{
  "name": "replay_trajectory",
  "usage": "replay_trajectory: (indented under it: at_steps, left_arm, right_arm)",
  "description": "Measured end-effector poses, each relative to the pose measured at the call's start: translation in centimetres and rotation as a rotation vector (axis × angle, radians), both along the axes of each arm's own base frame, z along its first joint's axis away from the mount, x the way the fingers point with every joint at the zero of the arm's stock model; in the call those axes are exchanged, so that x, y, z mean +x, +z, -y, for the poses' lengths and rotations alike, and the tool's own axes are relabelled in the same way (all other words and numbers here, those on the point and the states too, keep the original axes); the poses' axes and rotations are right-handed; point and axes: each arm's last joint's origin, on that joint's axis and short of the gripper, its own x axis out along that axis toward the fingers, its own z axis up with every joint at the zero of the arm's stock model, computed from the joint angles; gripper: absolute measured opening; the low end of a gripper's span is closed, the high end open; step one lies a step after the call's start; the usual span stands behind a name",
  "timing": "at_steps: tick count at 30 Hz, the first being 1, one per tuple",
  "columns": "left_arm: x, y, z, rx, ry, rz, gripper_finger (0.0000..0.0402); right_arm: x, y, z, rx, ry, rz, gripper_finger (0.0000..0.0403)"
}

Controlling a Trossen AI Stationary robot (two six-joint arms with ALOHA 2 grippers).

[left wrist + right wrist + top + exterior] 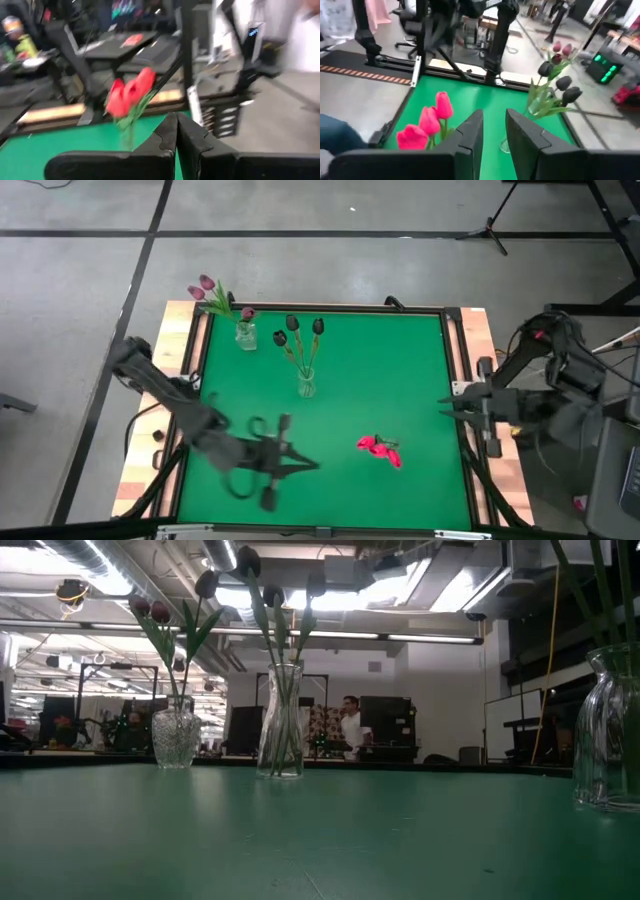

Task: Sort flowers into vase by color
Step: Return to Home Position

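Note:
Three mauve tulips (pixel 205 288) stand in a small glass vase (pixel 245 336) at the far left of the green mat. Three near-black tulips (pixel 296 330) stand in a taller glass vase (pixel 306 384) at mid table. Three pink-red tulips (pixel 380 449) are at the near right; a glass vase with green stems (pixel 605 730) shows there in the low view. My left gripper (pixel 312 465) is shut and empty, left of the pink-red tulips (pixel 130 92). My right gripper (pixel 445 408) is open and empty at the mat's right edge, facing the pink-red tulips (pixel 427 122).
A wooden frame (pixel 195 350) borders the green mat (pixel 380 360). The near-black tulips (pixel 560 82) and the mauve tulips (pixel 560 49) show beyond my right gripper. A person (pixel 350 725) stands in the room far behind the table.

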Motion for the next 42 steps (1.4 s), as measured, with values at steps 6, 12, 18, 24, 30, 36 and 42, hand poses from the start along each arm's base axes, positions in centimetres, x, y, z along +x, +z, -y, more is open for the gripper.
replay_trajectory:
  at_steps: [6,12,18,24,30,36,42]
  left_arm:
    - [-6.6,4.8,-0.8,-0.015,-0.141,0.036,0.0]
    - [-11.7,7.4,-2.7,-0.044,-0.227,0.033,0.0]
    - [-14.6,8.5,-4.2,-0.038,-0.275,0.04,0.0]
    - [-16.6,8.7,-6.1,0.045,-0.299,0.004,0.0]
    - [-16.9,8.2,-6.4,-0.093,-0.276,-0.075,0.0]
    - [-16.8,7.4,-6.5,-0.091,-0.253,-0.15,0.0]
    - [-17.1,6.6,-5.5,-0.078,-0.578,-0.212,0.0]
  right_arm:
    - [-2.2,-2.6,-0.1,-0.037,-0.025,0.061,0.0083]
    - [-3.2,-4.9,-0.8,-0.037,-0.086,0.139,0.0083]
    - [-4.3,-5.0,-1.2,-0.049,-0.116,0.231,0.0083]
    - [-5.1,-4.8,-0.9,-0.134,-0.076,0.243,0.0083]
    - [-5.1,-5.2,-1.4,-0.024,0.071,0.115,0.0083]
    - [-5.3,-5.1,-1.4,0.148,0.184,-0.009,0.0083]
    - [-5.5,-5.0,0.0,0.351,0.136,0.026,0.0083]
